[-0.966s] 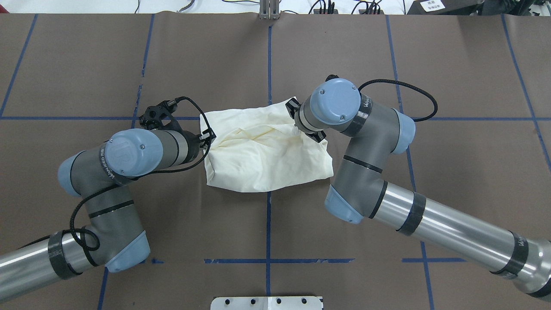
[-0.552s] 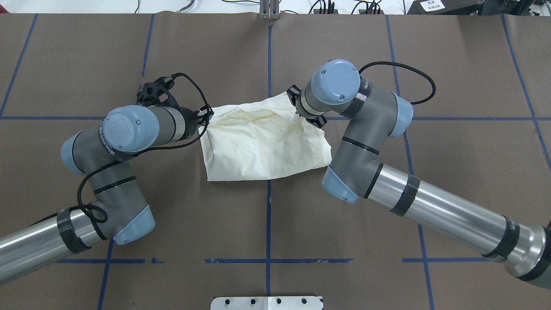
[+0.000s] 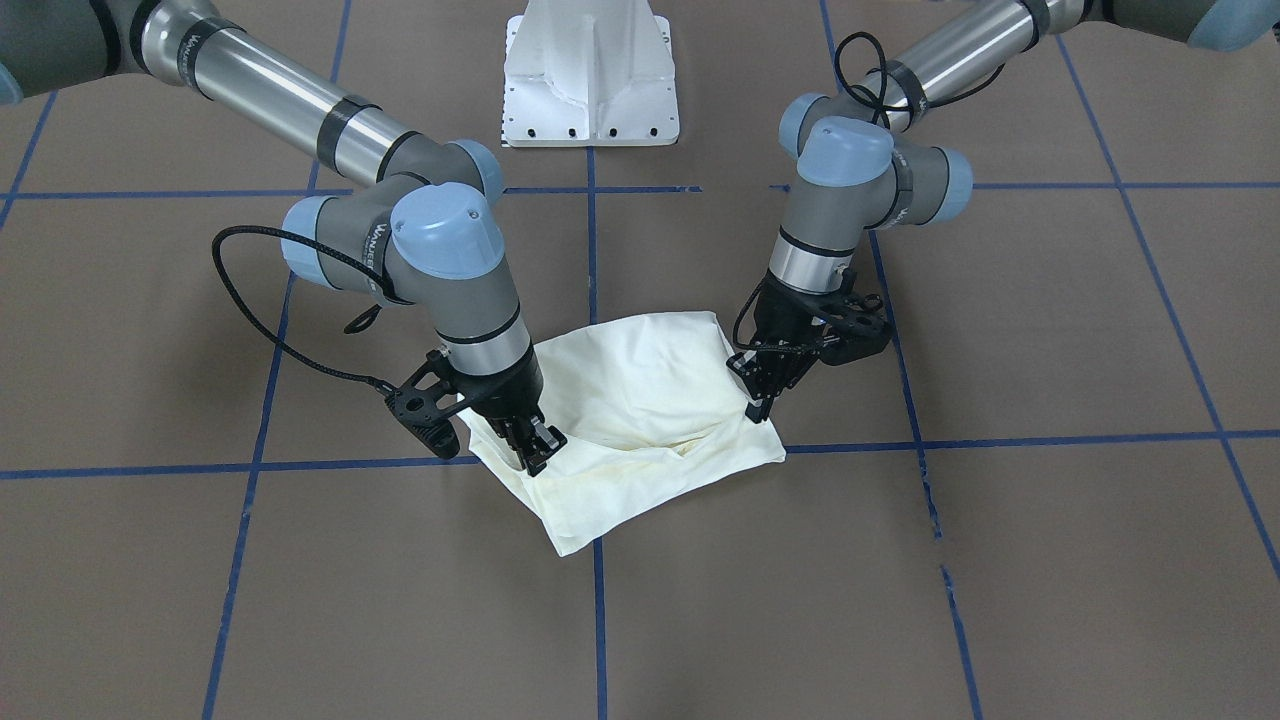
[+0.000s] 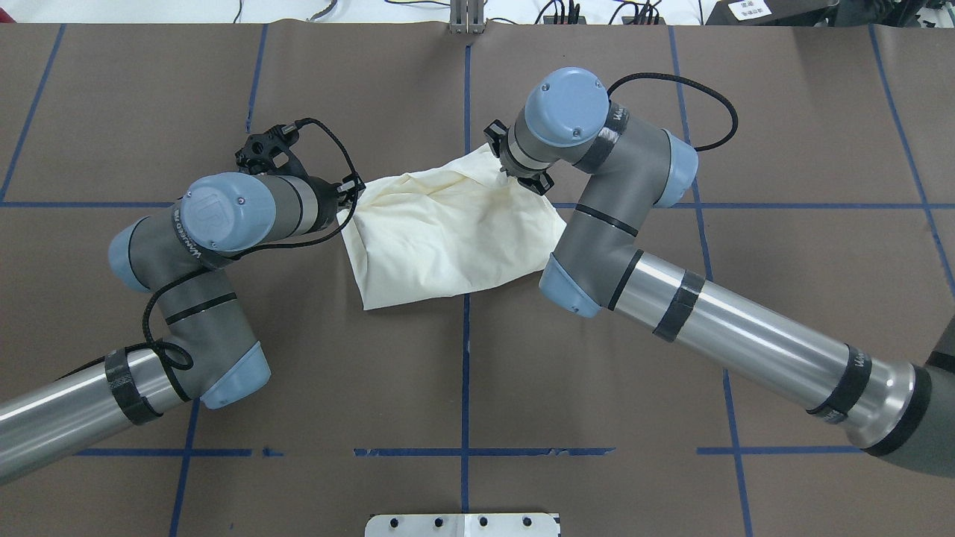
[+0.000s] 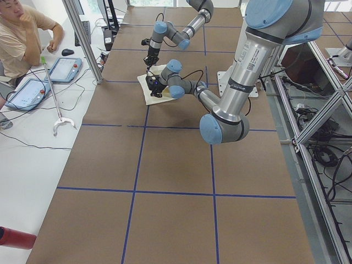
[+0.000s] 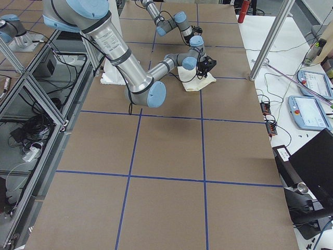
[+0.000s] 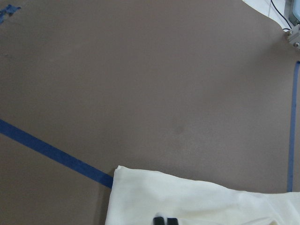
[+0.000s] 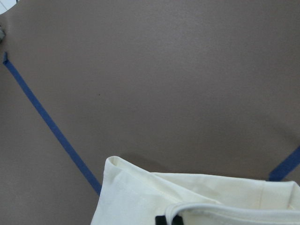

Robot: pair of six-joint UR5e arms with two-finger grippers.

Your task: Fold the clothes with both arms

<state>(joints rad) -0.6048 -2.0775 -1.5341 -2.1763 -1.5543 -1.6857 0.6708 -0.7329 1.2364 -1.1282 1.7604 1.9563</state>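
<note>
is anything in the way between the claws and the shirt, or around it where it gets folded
Nothing visible. The left claw and the right claw each pinch a corner of the shirt, so no gap is left. Around it the table shows only blue tape lines.

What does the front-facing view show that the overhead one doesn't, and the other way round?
Only front-facing: the fingertips of the right gripper and left gripper, each pinching the cream T-shirt; overhead they are largely hidden. Only overhead: cables beyond the far edge of the table. Both: the left arm, the right arm, the T-shirt and the blue-taped table.
</note>
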